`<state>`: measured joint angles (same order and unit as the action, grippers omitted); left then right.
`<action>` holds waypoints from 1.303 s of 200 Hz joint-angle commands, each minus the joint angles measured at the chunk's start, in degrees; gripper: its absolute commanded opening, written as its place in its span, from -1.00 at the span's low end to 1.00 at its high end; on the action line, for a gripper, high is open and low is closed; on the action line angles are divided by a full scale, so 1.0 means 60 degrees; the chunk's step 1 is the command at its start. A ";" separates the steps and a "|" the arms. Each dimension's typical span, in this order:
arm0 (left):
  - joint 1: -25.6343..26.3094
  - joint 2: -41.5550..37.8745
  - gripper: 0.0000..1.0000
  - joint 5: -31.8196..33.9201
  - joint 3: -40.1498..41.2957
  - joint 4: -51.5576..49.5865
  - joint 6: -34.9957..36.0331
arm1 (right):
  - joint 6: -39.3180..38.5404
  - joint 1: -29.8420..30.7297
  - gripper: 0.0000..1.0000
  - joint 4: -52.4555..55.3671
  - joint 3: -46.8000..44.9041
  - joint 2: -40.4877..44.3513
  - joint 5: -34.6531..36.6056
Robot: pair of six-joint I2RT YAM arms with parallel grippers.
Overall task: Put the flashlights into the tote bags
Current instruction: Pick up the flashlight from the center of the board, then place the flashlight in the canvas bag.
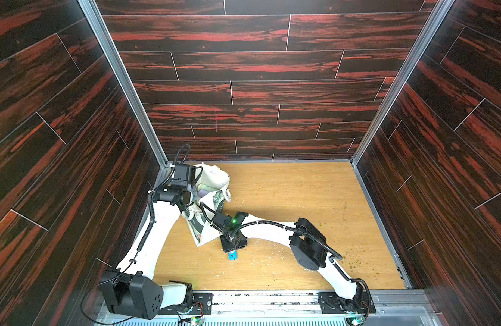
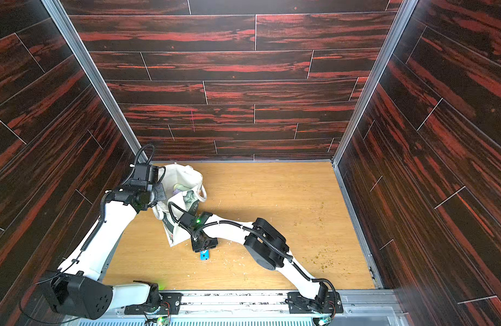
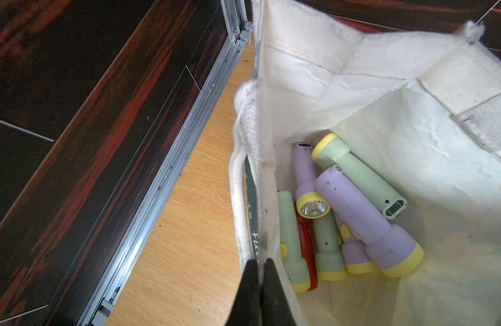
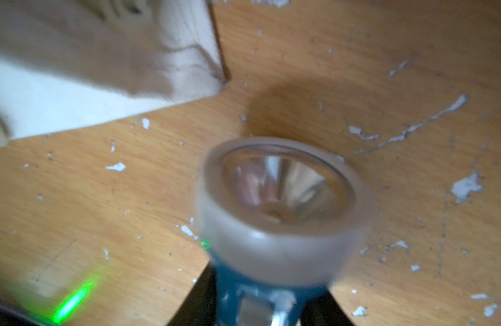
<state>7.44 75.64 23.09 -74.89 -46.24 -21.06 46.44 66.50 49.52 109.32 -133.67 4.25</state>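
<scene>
The cream tote bag (image 1: pixel 215 180) (image 2: pixel 184 176) stands open at the table's back left. My left gripper (image 3: pixel 260 265) is shut on its side wall (image 3: pixel 384 84), holding the mouth open. Several flashlights lie inside: lilac ones (image 3: pixel 365 217), pale green ones (image 3: pixel 356 175) and a red one (image 3: pixel 307 248). In both top views a blue flashlight (image 1: pixel 232 255) (image 2: pixel 204 255) lies on the table just in front of the bag's lower corner. My right gripper (image 1: pixel 232 249) (image 4: pixel 267 285) is down over it, its black fingers (image 4: pixel 207 285) closing on both sides of the blue body. The clear lens head (image 4: pixel 280 203) faces the wrist camera, blurred.
Dark wood-grain walls with metal rails (image 3: pixel 170 175) enclose the light wooden table (image 1: pixel 300 197). White flakes (image 4: pixel 466 186) and greenish crumbs (image 1: pixel 353 262) are scattered over its right and front parts. The bag's rope handle (image 3: pixel 239 197) hangs outside near the left wall.
</scene>
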 commanded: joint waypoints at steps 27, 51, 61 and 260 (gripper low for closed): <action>-0.0023 -0.0516 -1.00 -0.0350 0.0000 0.0318 -0.0107 | 0.0372 -0.0052 -0.42 -0.0574 -0.1413 0.0743 0.0348; -0.0025 -0.0707 -1.00 -0.1013 0.0086 0.0663 -0.0048 | 0.0645 -0.0058 -0.53 -0.1543 -0.2696 0.2174 0.1142; -0.0039 -0.0765 -1.00 -0.1348 0.0090 0.0792 -0.0006 | 0.0703 -0.0089 -0.54 -0.2009 -0.3252 0.2841 0.1444; 0.0938 -0.0661 -1.00 -0.7262 0.0321 0.2664 0.0320 | -0.0671 -0.0876 -0.86 -0.4973 -0.6536 0.9285 0.2504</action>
<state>11.70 73.03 -15.44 -72.93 -34.87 -19.90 48.12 62.02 25.21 68.66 -79.35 24.91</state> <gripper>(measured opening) 0.074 0.386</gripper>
